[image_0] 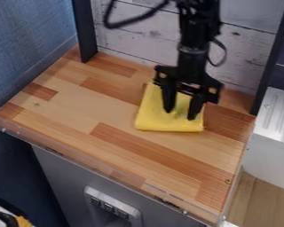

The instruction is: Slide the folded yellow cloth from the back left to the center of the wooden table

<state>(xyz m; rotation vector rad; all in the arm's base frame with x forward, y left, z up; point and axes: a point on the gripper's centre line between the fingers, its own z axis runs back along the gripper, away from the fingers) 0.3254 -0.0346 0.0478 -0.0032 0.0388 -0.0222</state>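
Hangs down over the folded, yellow, roughly square cloth [153, 120] with the black two-finger gripper [180, 115], its fingers spread, a gap of yellow between them. Cannot tell whether the tips press on the cloth. Lies flat beneath them, right of centre and toward the back edge of the striped brown wooden tabletop [73, 122], well apart from the front edge. Rises behind in whitewashed wooden planks [132, 33], between a black upright post [84, 31] at the back left corner and another at the back right.
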